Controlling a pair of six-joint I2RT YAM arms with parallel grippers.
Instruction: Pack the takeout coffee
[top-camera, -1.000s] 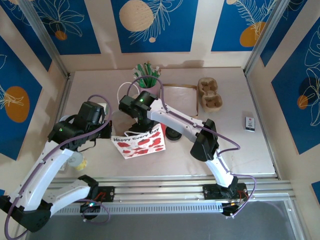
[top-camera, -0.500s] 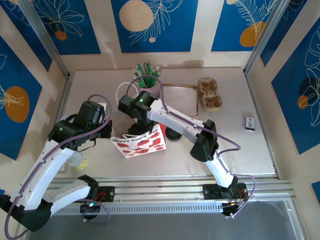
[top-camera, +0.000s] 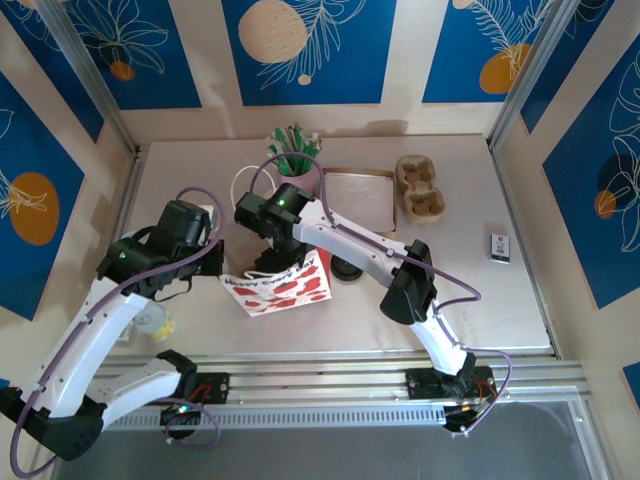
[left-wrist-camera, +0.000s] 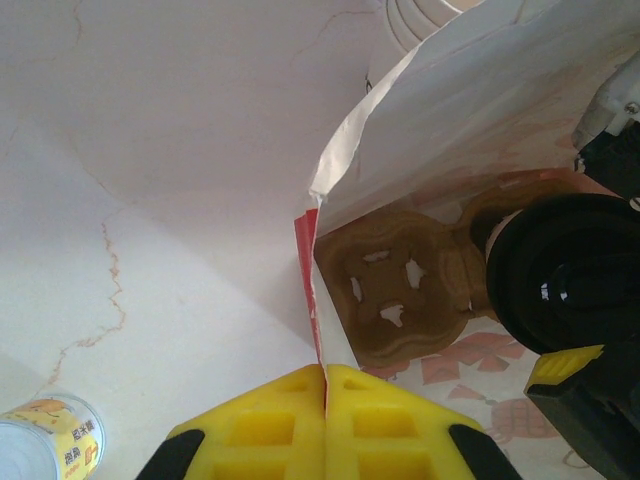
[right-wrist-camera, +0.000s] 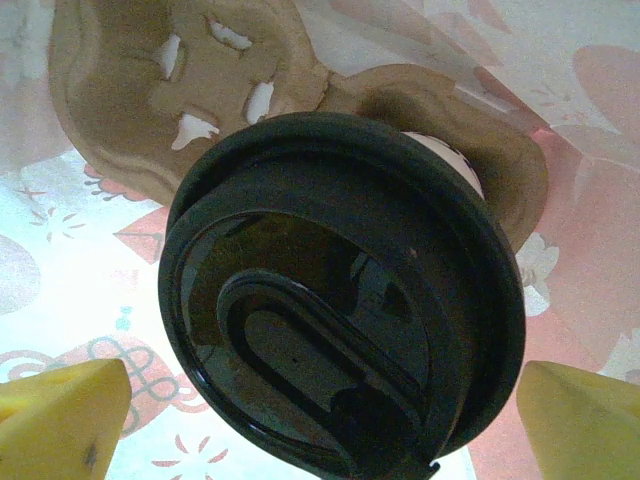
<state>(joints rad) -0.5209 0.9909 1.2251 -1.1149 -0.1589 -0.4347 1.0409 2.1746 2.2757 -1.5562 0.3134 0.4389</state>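
The coffee (right-wrist-camera: 340, 300) stands lid-up in the bag (top-camera: 280, 292), in one pocket of the carrier (right-wrist-camera: 200, 90) lying on the bag's floor. From the right wrist, a sliver of white cup wall shows at the lid's 2 o'clock, and brown pocket rim rings it from 12 to 3. Whether the cup is pressed fully home cannot be told.

The right gripper (right-wrist-camera: 322, 420) reaches into the bag with its yellow fingers spread a little wider than the lid. One is at 8 o'clock with a gap showing and one is at 4 o'clock just beside the rim, so they grip nothing. The left gripper (left-wrist-camera: 325, 375) is pinched together on the bag's red-edged rim and holds the mouth open.

The step looks like seating and letting go. To do it well, the right arm should probably draw straight back along the cup's axis with its fingers wide, so that neither catches the lid's lip or tips the cup. The left should hold its pinch until the right is out, because the paper wall would sag onto the cup.

The carrier's other pocket, at 10 o'clock of the lid, is empty with its cross-cut flaps bare. Seen from above, a second carrier (top-camera: 420, 190) sits empty at the bag's 2 o'clock. A pink pot (top-camera: 292, 150) of flowers stands at 12.
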